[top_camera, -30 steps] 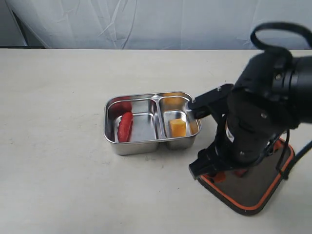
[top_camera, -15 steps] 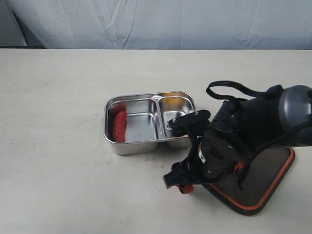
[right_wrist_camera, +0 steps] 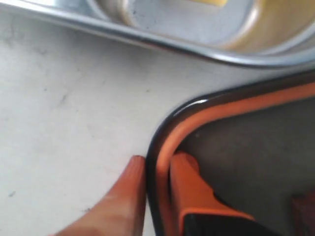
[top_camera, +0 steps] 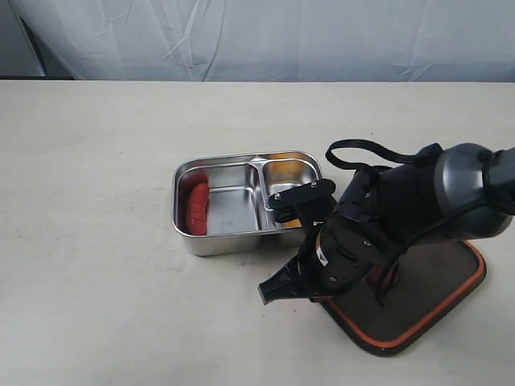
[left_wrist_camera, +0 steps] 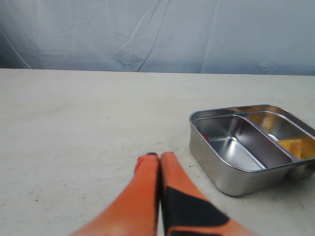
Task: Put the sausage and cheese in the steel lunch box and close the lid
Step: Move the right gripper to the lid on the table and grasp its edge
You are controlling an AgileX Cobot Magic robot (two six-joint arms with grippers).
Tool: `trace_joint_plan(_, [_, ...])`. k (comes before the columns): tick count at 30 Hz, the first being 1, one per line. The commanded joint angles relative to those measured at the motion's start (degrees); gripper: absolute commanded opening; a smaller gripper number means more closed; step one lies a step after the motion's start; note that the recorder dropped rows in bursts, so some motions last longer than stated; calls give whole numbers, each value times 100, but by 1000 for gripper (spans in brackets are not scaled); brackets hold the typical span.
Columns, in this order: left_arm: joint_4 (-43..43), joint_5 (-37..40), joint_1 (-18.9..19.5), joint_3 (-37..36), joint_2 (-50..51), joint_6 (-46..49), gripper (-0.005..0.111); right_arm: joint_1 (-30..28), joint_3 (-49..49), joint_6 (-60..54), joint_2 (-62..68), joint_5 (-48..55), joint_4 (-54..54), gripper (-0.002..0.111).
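Pale counter (top_camera: 96, 161) in front of a wrinkled white cloth (top_camera: 241, 40). Near the middle, the box (top_camera: 221, 241): open, shiny, two compartments side by side, the larger on the left of the exterior view.

In the larger compartment, the sausage (top_camera: 198, 205), red and ribbed, lying along the outer end wall. In the smaller compartment, the cheese (left_wrist_camera: 290, 146), yellow-orange, seen from the left wrist. In the exterior view, hidden behind the right arm (top_camera: 386, 217).

To the right of the box, lying on the counter, the lid (top_camera: 434, 304): dark, with rounded corners and an orange band just inside the rim. Nearest corner just beside the box wall but not touching, with a narrow strip of bare counter between them.

Right pincer (right_wrist_camera: 156, 164) down at that corner, closed on the lid's edge. One orange finger (right_wrist_camera: 123, 196) outside the rim over the counter, the other inside on the dark panel, the rim clamped between them. Corner resting or just raised: cannot tell. Black arm bent low over the lid, covering the part toward the box.

Left pincer (left_wrist_camera: 158, 160) shut tight, orange fingers pressed together with nothing between them. High over bare counter, near the box's larger end but apart from it. Out of sight in the exterior view.
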State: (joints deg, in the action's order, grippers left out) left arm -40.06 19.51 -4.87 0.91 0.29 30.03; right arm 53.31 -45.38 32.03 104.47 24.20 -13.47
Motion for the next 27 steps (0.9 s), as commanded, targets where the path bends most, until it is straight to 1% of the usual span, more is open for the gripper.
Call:
trace_joint_plan(1, [35,-16,-39,-7,-29,15,0,-28,105,268,190,586,24,0])
trace_joint_plan(6, [35,-16,-39,-7,-29,15,0,16,105,284,-358,899,24,0])
trace_joint_plan(16, [35,-16,-39,-7,-29,15,0,410,105,578,-2268,1220,13,0])
trace_joint_plan(22, [35,-16,-39,-7,-29,15,0,444,105,744,-3044,1597,-137,0])
trace_joint_plan(27, [35,-55,-39,-7,-29,15,0,444,105,744,-3714,1622,-86,0])
